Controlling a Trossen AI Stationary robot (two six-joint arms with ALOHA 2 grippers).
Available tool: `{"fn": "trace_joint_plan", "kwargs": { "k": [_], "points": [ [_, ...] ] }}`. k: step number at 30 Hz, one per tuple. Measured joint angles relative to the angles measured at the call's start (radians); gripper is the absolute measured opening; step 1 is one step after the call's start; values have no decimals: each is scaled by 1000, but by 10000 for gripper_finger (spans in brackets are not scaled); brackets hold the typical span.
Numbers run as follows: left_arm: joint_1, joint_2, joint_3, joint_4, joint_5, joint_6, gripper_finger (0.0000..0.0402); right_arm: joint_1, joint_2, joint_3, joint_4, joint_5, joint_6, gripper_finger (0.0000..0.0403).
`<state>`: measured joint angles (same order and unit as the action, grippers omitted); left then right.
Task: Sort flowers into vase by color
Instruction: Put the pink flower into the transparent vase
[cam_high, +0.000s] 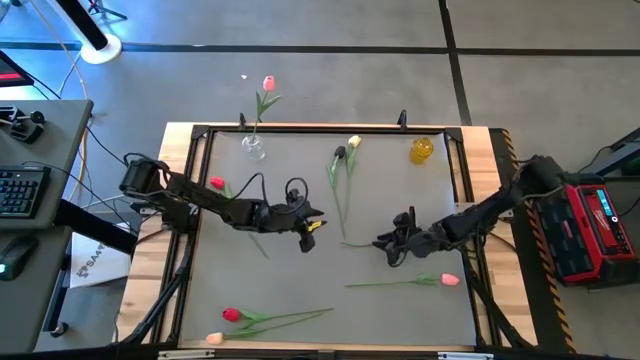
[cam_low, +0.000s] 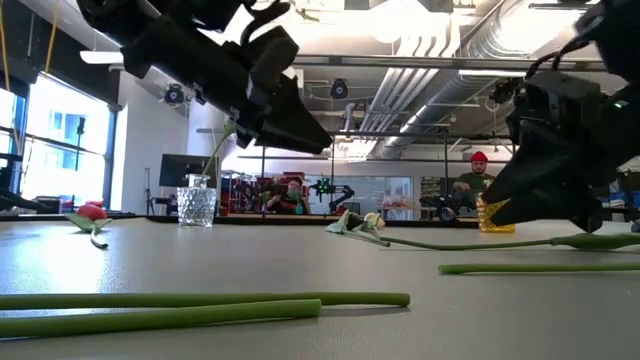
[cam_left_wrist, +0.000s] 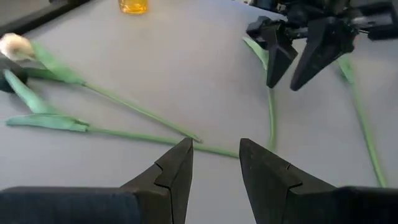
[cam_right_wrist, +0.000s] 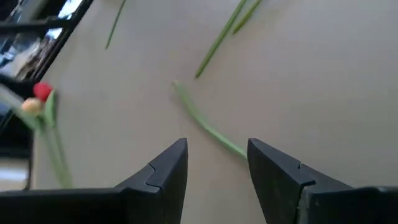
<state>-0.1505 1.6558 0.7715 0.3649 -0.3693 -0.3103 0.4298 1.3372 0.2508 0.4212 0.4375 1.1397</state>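
Grey worktop (cam_high: 300, 280). Left end effector (cam_high: 314, 224) hovers mid-worktop, fingers parted, empty. Right end effector (cam_high: 385, 243) faces it, near, also released, above the stem of a tulip (cam_high: 352, 143) lying crosswise. Clear vase (cam_high: 254, 148) at far edge holds one pink tulip (cam_high: 267, 84); yellow vase (cam_high: 421, 150) stands empty-looking to its right. Loose flowers: pink one (cam_high: 448, 280) beside right arm, red tulip (cam_high: 231, 315) and pale one (cam_high: 214, 339) at near edge, another red (cam_high: 217, 183) under left arm.

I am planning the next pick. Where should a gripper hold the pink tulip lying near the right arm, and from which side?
Probably mid-stem on the pink tulip, from straight above, fingers across it: the stem lies flat and bare there, head toward the table's right edge. The open right gripper is nearest.
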Motion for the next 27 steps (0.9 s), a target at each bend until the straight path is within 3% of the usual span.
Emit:
{"fn": "trace_joint_plan", "kwargs": {
  "k": [3, 7, 11, 14, 17, 22, 27],
  "points": [
    [7, 0, 0, 0, 38, 0, 119, -43, -44, 46, -110, -136, -42, 156],
    [-1, 0, 0, -1, 85, 32, 119, -37, -63, 185, -454, -239, -86, 156],
    [-29, 0, 0, -1, 123, 95, 119, 22, -41, 358, -833, -255, -161, 156],
    [-52, 0, 0, 1, 125, 142, 119, 87, -19, 465, -1024, -262, -213, 156],
    [-71, -1, 0, 8, 125, 174, 119, 162, -3, 520, -1106, -305, -224, 156],
    [-91, -1, 0, 6, 125, 191, 119, 289, 26, 498, -1109, -382, -203, 156],
    [-94, -1, 0, 6, 125, 192, 119, 359, 66, 486, -1180, -356, -127, 156]
  ]
}}
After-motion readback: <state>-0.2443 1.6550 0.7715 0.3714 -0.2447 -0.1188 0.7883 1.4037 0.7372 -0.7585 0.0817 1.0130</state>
